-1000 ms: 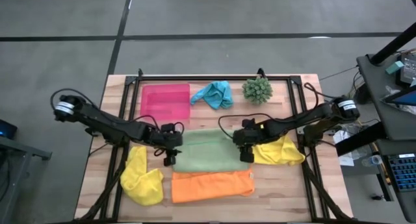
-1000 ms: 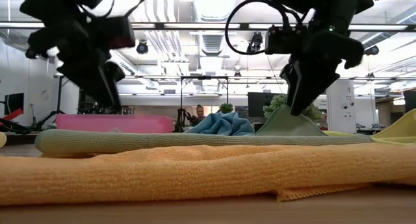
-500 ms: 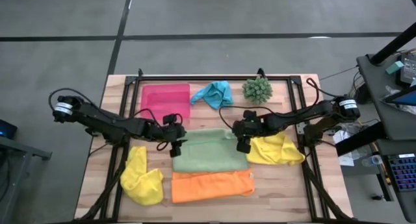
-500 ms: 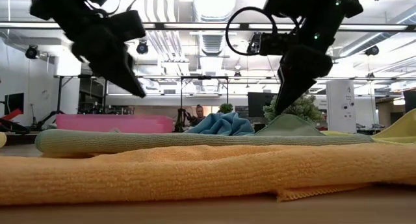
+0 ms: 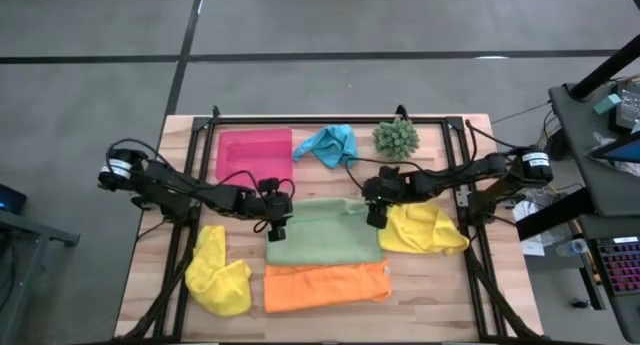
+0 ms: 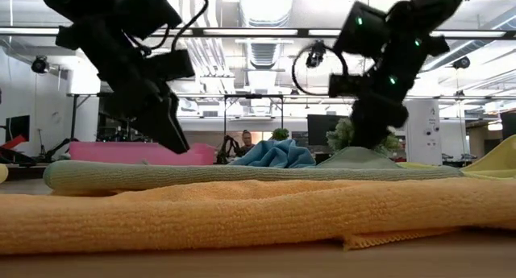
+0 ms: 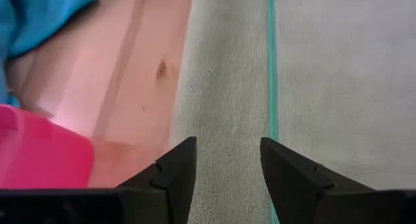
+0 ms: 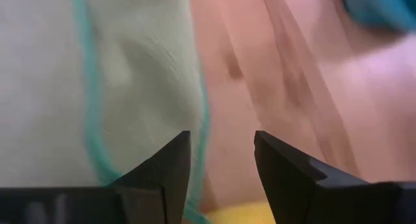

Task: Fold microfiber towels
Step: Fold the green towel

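Observation:
The light green towel (image 5: 322, 235) lies folded flat at mid-table, and its right far corner stands up in a small hump (image 6: 355, 157). My left gripper (image 5: 278, 223) is open just above the towel's left far corner (image 7: 221, 87). My right gripper (image 5: 376, 213) is open over its right far corner (image 8: 162, 74). The orange towel (image 5: 325, 285) lies folded in front of the green one. One yellow towel (image 5: 220, 275) lies crumpled at the near left, the other (image 5: 425, 228) to the right of the green towel. The turquoise towel (image 5: 330, 145) lies bunched at the back.
A pink tray (image 5: 254, 155) lies at the far left, with a spiky green plant ball (image 5: 396, 137) at the far right. Bare wood shows between the green towel and the tray. A person shows far off in the room (image 6: 246, 141).
Both grippers have gone toward the table's far edge along the green towel's sides, from its near half to its far corners. My left gripper has also shifted toward the right and come down closer to the towel. The green towel's raised right far corner has sunk lower; the other towels have stayed in place.

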`<state>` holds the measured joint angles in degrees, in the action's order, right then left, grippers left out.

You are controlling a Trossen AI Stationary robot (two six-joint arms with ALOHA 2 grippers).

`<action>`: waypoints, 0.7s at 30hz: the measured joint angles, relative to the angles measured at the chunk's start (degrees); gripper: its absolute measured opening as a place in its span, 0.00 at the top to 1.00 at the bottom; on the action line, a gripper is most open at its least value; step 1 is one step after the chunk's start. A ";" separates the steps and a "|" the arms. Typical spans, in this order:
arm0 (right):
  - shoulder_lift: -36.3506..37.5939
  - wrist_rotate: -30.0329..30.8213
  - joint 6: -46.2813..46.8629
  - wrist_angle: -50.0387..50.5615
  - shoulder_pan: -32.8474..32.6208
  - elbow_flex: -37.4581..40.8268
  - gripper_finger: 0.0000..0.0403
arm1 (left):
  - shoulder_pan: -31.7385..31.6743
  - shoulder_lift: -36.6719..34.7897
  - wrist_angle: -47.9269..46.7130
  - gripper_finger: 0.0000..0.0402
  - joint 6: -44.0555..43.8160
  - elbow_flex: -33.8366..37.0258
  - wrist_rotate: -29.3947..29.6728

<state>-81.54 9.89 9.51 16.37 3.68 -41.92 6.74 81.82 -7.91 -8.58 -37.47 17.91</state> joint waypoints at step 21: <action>-3.14 -10.74 -6.06 -10.76 1.95 6.28 0.92 | -0.04 6.09 -0.63 0.98 -0.03 -0.22 -5.36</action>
<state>-84.67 -0.85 3.44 5.62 5.63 -35.63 6.71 87.91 -8.53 -8.61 -37.69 12.55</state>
